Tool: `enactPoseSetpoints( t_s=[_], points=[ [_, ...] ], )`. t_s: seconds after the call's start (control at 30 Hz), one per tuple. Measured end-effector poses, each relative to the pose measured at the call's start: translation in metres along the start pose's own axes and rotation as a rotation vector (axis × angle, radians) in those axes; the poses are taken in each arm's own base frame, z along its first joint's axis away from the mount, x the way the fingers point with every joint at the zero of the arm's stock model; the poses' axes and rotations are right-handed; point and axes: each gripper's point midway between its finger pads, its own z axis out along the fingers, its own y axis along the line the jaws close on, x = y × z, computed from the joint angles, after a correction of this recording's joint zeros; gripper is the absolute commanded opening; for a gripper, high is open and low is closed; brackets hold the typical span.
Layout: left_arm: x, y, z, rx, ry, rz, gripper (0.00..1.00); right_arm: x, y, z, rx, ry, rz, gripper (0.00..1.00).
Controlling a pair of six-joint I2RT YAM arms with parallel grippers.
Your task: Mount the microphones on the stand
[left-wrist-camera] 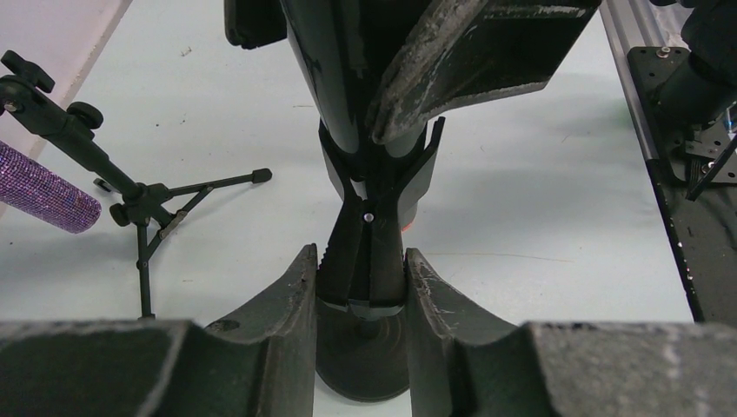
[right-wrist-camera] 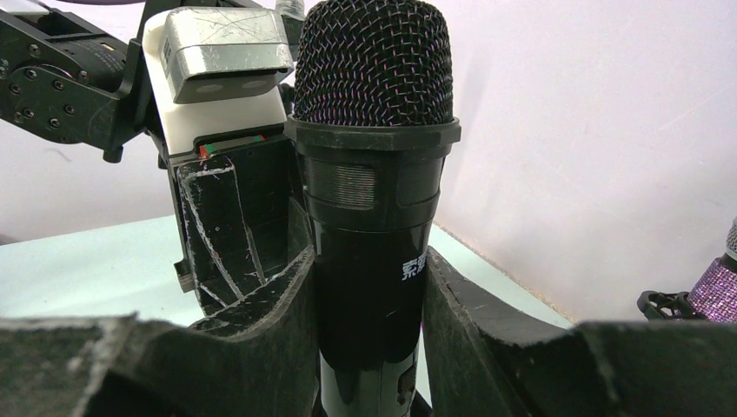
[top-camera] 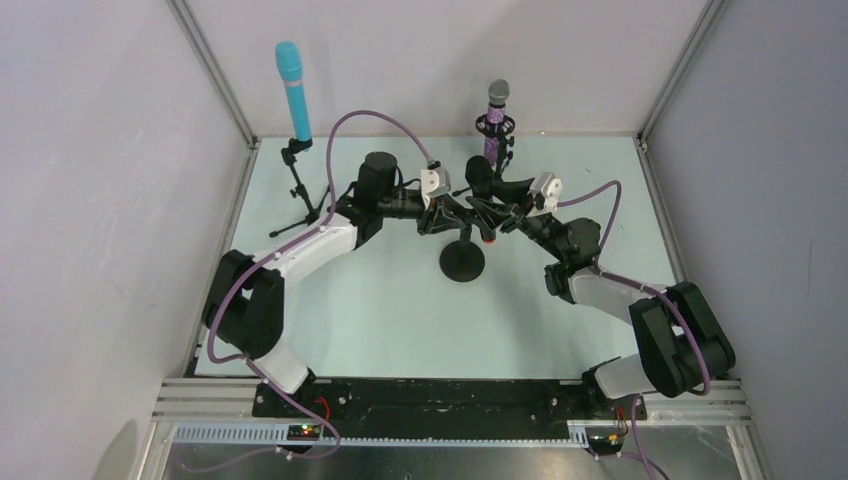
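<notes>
The black microphone [right-wrist-camera: 372, 174] stands upright with my right gripper [right-wrist-camera: 369, 287] shut on its body. In the top view it [top-camera: 478, 172] hangs over the round-base stand [top-camera: 462, 262], orange end [top-camera: 487, 240] down. My left gripper [left-wrist-camera: 360, 252] is shut on the handles of the stand's black clip [left-wrist-camera: 363, 278], and the microphone's lower body [left-wrist-camera: 339, 78] sits in the clip's upper jaws. The light-blue microphone [top-camera: 290, 88] stands in a tripod stand [top-camera: 298, 195] at the back left. The purple microphone [top-camera: 496, 122] sits in a holder at the back centre.
The two grippers [top-camera: 455, 212] [top-camera: 497, 215] meet closely above the stand's base [left-wrist-camera: 361, 356]. The purple microphone's tripod [left-wrist-camera: 139, 208] stands farther back than my left gripper. White walls close the back and sides, and a metal rail [top-camera: 450, 410] runs along the near edge.
</notes>
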Motion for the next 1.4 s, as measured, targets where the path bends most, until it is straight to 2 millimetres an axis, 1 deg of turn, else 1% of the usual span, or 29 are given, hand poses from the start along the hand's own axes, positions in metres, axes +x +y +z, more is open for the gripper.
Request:
enactPoseSetpoints(
  t_s=[0.03,0.07,0.13,0.17,0.2,0.27,0.37,0.4,0.43,0.57,0.6,0.63,0.67,0.7,0.73,0.77,0.8,0.9,0.97,1.0,1.03,1.07,1.13,1.17,1.27,1.33,1.4],
  points=[
    [0.000,0.000,0.000,0.001,0.000,0.000,0.40,0.000,0.000,0.000,0.000,0.000,0.000,0.00],
    [0.000,0.000,0.000,0.001,0.000,0.000,0.45,0.000,0.000,0.000,0.000,0.000,0.000,0.00],
    [0.000,0.000,0.000,0.001,-0.001,0.000,0.59,0.000,0.000,0.000,0.000,-0.003,-0.004,0.00],
    [0.000,0.000,0.000,0.001,-0.001,0.000,0.61,0.000,0.000,0.000,0.000,-0.004,-0.007,0.00],
    [-0.001,0.000,0.000,0.003,-0.003,-0.001,0.66,0.000,0.000,0.000,-0.001,-0.004,-0.008,0.00],
    [-0.003,-0.002,0.001,0.012,-0.010,0.002,0.73,0.002,0.000,0.001,-0.002,-0.003,-0.004,0.00],
    [-0.004,-0.004,0.002,0.021,-0.015,0.002,0.80,0.001,0.001,0.001,-0.005,-0.006,-0.005,0.00],
    [-0.005,-0.004,0.002,0.022,-0.018,0.005,0.84,0.001,0.002,0.002,-0.006,-0.007,-0.005,0.00],
    [-0.005,-0.004,0.002,0.022,-0.019,0.006,0.86,0.002,0.002,0.002,-0.006,-0.007,-0.004,0.01],
    [-0.006,-0.004,0.002,0.017,-0.022,0.001,0.94,0.002,0.002,0.002,-0.008,-0.007,-0.001,0.10],
    [-0.007,-0.004,0.001,0.016,-0.022,-0.001,0.97,0.002,0.003,0.002,-0.009,-0.007,0.000,0.15],
    [-0.008,-0.003,0.001,0.010,-0.023,0.001,0.98,0.001,0.003,0.002,-0.009,-0.008,0.001,0.17],
    [-0.009,-0.003,0.000,0.005,-0.024,0.003,0.99,0.001,0.003,0.002,-0.009,-0.008,0.002,0.25],
    [-0.011,-0.002,-0.001,-0.007,-0.025,0.007,1.00,0.001,0.003,0.002,-0.009,-0.008,0.003,0.28],
    [-0.014,-0.001,-0.003,-0.017,-0.028,0.012,1.00,0.001,0.003,0.002,-0.009,-0.008,0.004,0.35],
    [-0.017,-0.001,-0.005,-0.030,-0.031,0.019,1.00,0.001,0.003,0.002,-0.009,-0.008,0.006,0.38],
    [-0.020,-0.001,-0.007,-0.043,-0.035,0.026,1.00,0.001,0.003,0.002,-0.009,-0.008,0.008,0.44],
    [-0.031,-0.002,-0.015,-0.080,-0.048,0.054,1.00,0.001,0.003,0.002,-0.010,-0.008,0.017,0.53],
    [-0.042,-0.002,-0.023,-0.117,-0.061,0.080,1.00,0.000,0.004,0.002,-0.010,-0.011,0.028,0.64],
    [-0.049,-0.003,-0.028,-0.140,-0.070,0.097,1.00,-0.001,0.005,0.003,-0.012,-0.015,0.033,0.67],
    [-0.055,-0.003,-0.033,-0.159,-0.079,0.112,1.00,-0.003,0.005,0.003,-0.013,-0.021,0.039,0.72],
    [-0.063,-0.003,-0.038,-0.186,-0.091,0.131,1.00,-0.006,0.005,0.003,-0.014,-0.027,0.042,0.74],
    [-0.074,-0.003,-0.048,-0.234,-0.107,0.158,1.00,-0.011,0.006,0.003,-0.016,-0.035,0.047,0.83],
    [-0.078,-0.003,-0.054,-0.260,-0.113,0.168,1.00,-0.014,0.007,0.004,-0.016,-0.040,0.048,0.95],
    [-0.085,-0.004,-0.066,-0.322,-0.126,0.180,1.00,-0.022,0.008,0.003,-0.012,-0.045,0.055,0.99],
    [-0.085,-0.005,-0.072,-0.357,-0.127,0.174,1.00,-0.027,0.007,0.001,0.001,-0.040,0.062,1.00],
    [-0.080,-0.005,-0.078,-0.392,-0.123,0.153,1.00,-0.031,0.005,-0.001,0.016,-0.031,0.069,0.99]
  ],
)
